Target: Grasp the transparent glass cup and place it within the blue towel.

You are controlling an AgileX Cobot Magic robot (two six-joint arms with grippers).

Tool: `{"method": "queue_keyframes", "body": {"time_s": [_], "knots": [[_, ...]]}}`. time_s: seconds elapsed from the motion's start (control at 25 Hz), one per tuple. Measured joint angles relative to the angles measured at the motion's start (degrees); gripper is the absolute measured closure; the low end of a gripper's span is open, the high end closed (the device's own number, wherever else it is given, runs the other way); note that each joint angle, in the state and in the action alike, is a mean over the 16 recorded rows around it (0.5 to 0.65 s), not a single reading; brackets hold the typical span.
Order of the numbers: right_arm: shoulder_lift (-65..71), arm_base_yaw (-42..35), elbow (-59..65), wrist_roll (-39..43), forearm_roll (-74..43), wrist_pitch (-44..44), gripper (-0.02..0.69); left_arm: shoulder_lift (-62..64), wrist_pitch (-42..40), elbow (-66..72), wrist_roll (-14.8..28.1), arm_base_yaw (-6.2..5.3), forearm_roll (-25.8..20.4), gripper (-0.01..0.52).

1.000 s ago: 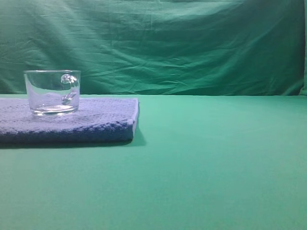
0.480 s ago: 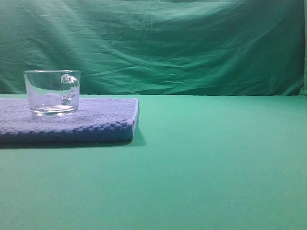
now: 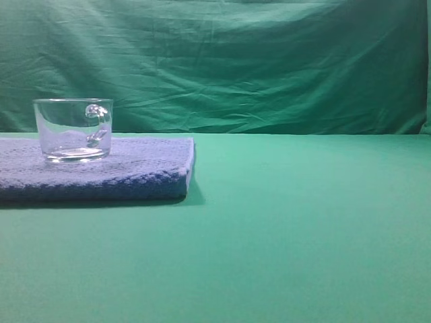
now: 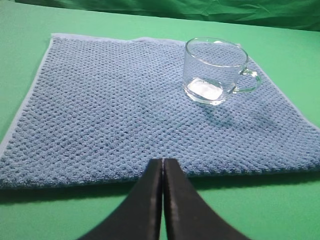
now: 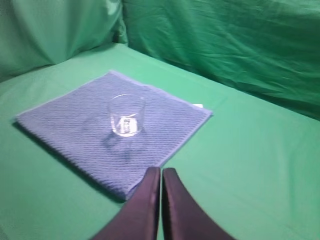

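Glass cup (image 3: pixel 73 130) upright on blue towel (image 3: pixel 135 168); both pincers (image 4: pixel 162 162) (image 5: pixel 161 171) pressed together, apart.

The towel (image 3: pixel 101 171) lies flat on the table (image 3: pixel 303 229), at the left side as the high view shows it, and runs off that view's left edge. The cup (image 3: pixel 73 129) stands upright on the towel, toward its back part, with its handle turned to the right. To the right of the towel the table stretches away. Behind everything hangs a cloth backdrop (image 3: pixel 236 64), which meets the table's far edge. Seen from the left wrist, the cup (image 4: pixel 216 71) sits near the towel's (image 4: pixel 110 115) far right corner; the left gripper (image 4: pixel 163 172) is just before the towel's near edge. Seen from the right wrist, the right gripper (image 5: pixel 161 180) is near a corner of the towel (image 5: pixel 75 125), with the cup (image 5: pixel 127 114) well beyond it.
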Motion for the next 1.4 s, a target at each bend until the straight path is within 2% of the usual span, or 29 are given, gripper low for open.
{"method": "queue_keyframes", "body": {"time_s": [0.2,0.44,0.84,1.4], "knots": [[-8.06,-8.97,9.36,-0.33,1.25,-3.7,0.665,0.0,0.0,0.0,0.0,0.0,0.0,0.514],[-15.66,-13.95,20.02,-0.89,1.57,-8.66,0.665,0.0,0.0,0.0,0.0,0.0,0.0,0.514],[-18.78,-15.17,29.26,-1.49,1.04,-12.17,0.665,0.0,0.0,0.0,0.0,0.0,0.0,0.514],[-18.78,-15.17,30.11,-1.49,0.39,-10.78,0.665,0.0,0.0,0.0,0.0,0.0,0.0,0.514]]}}
